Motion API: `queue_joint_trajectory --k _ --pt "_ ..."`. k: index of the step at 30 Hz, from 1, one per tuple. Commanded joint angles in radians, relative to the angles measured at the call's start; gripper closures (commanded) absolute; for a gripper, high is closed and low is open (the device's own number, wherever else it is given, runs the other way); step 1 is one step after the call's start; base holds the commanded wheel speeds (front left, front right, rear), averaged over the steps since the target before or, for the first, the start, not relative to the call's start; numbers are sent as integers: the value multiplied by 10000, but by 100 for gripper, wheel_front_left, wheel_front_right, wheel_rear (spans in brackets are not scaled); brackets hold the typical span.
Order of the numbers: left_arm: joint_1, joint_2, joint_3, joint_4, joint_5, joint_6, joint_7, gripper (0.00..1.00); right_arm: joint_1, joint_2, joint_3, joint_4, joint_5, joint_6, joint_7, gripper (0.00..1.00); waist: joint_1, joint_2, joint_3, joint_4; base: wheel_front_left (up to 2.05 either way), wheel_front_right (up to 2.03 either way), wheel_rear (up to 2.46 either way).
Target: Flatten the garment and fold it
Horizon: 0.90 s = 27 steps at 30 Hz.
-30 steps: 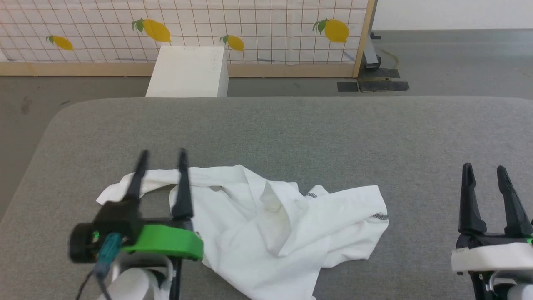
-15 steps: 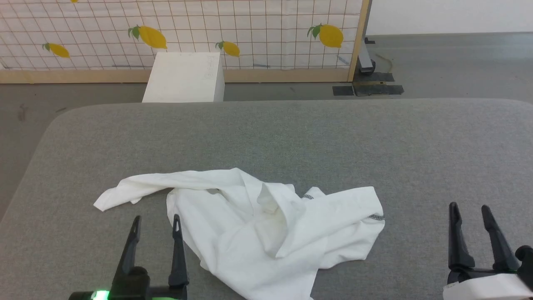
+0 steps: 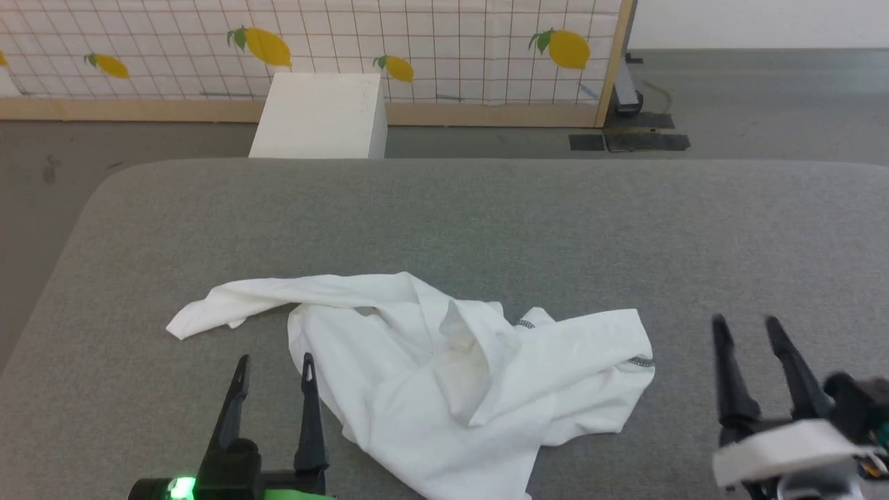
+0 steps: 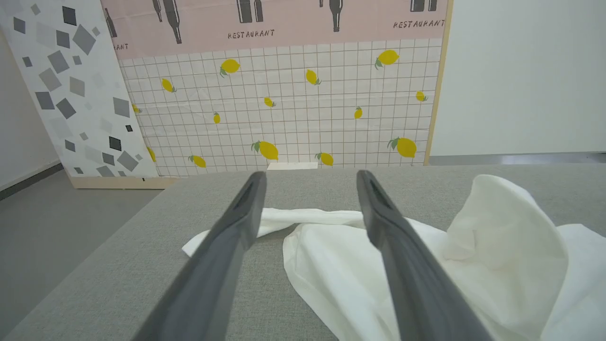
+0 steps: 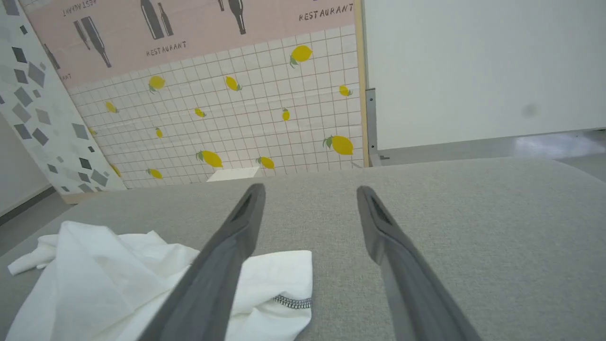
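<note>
The garment, a white T-shirt with dark grey zigzag stitching, lies crumpled on the grey table, one strip trailing off to the left. My left gripper is open at the near edge, just left of the shirt's front fold and apart from it. In the left wrist view the garment spreads under and right of the left gripper. My right gripper is open over bare table, right of the shirt. In the right wrist view the right gripper has the garment at its lower left.
A rigid white box stands on the floor beyond the table's far edge. Behind it runs a lemon-patterned grid panel with a wooden frame. Grey floor surrounds the table, with black tape patches at the back right.
My left gripper has drawn back from over the shirt's left strip to the near edge. The right gripper has shifted left and tilted a little. The garment lies as before.
</note>
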Motion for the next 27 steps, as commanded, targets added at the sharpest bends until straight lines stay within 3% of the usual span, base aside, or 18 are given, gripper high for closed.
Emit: queue_joint_trajectory --k 1,10,18,27 --pt "-83 -111 83 34 132 -109 -35 0 -378 9 124 -151 -118 -15 283 0 0 -1 126 75 0 0 0" --pt "-431 -646 299 254 388 -667 -35 0 -2007 -99 389 141 -418 -15 3186 0 0 -1 751 430 0 0 0" --pt "-781 -1012 402 447 585 -1038 -35 0 -3016 -1064 842 1707 -268 -15 5839 0 0 -1 1306 841 0 0 0" --pt "-1046 -1259 469 599 715 -1321 -36 0 -3647 -1675 1581 2999 293 -15 7523 0 0 -1 1791 1208 0 0 0"
